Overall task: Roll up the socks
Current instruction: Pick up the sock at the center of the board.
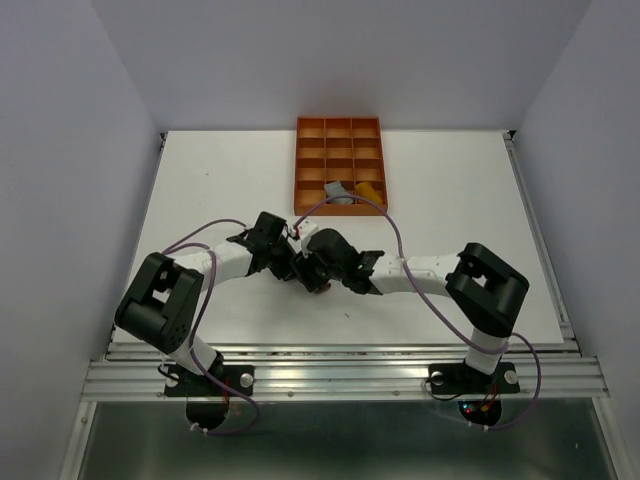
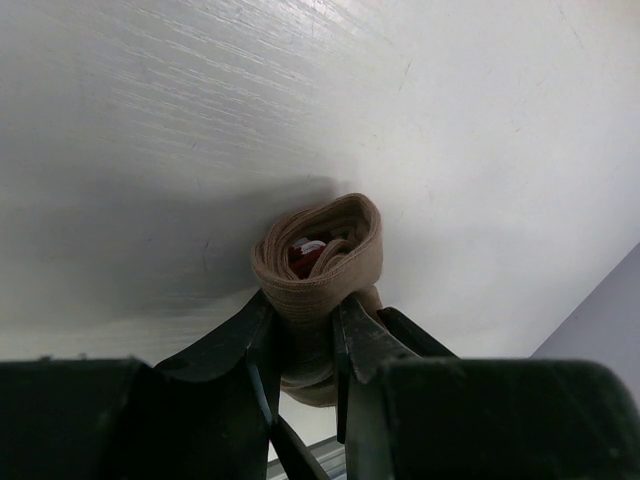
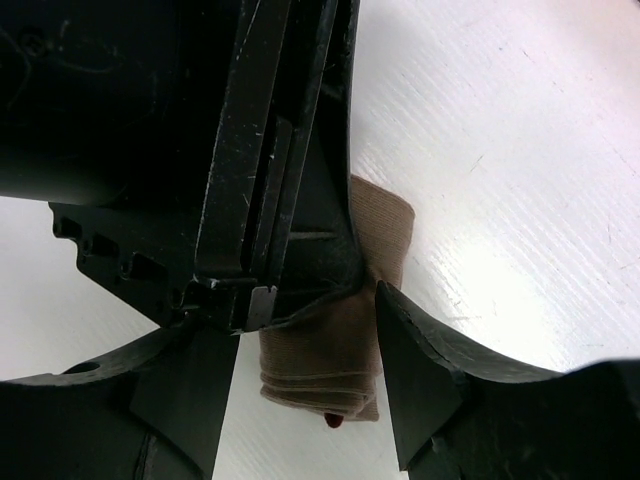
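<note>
From above: a tight huddle mid-table over the taupe sock (image 1: pixel 317 287), well short of the orange tray (image 1: pixel 340 119) with the grey sock (image 1: pixel 338 192) and yellow sock (image 1: pixel 368 190) in it. Left wrist: left gripper (image 2: pixel 305 325) clamped hard on the loose roll, maroon cuff (image 2: pixel 300 256) peeking from the core, liable to spring open if released early. Right wrist: right gripper (image 3: pixel 310 385) jaws apart, straddling the same roll, risking a finger clash or dragged layers.
</note>
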Controlling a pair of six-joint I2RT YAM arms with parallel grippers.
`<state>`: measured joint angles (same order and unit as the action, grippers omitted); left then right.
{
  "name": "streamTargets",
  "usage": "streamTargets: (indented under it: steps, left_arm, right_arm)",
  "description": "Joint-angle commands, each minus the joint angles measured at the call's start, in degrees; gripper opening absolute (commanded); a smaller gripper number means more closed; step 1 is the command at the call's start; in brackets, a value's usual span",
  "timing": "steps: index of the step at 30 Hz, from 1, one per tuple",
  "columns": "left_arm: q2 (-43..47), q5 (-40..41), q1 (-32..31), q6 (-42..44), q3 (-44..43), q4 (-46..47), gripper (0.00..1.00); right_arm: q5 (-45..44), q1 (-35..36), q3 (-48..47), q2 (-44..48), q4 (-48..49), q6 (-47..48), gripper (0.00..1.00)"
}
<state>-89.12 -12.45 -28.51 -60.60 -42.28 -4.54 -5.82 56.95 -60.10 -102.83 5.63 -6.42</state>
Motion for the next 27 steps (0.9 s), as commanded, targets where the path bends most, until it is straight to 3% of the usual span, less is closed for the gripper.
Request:
streamTargets:
  steps: [1, 20, 27]
  left_arm:
    - [-3.52, 2.78, -0.93, 1.36, 2.47, -11.2, 0.0]
    - [-5.01, 0.94, -0.76, 1.27, 1.59, -11.81, 0.0]
    - [-4.83, 0.58, -0.32, 1.71, 1.5, -11.02, 0.0]
  right_arm:
    - [1.16, 1.4, -1.25, 0.17, 2.38, 0.88, 0.61]
    - [-1.91, 2.55, 3.41, -5.36, -2.55, -0.44, 0.54]
    - [-8.57, 3.78, 2.18, -9.93, -5.45, 0.88, 0.55]
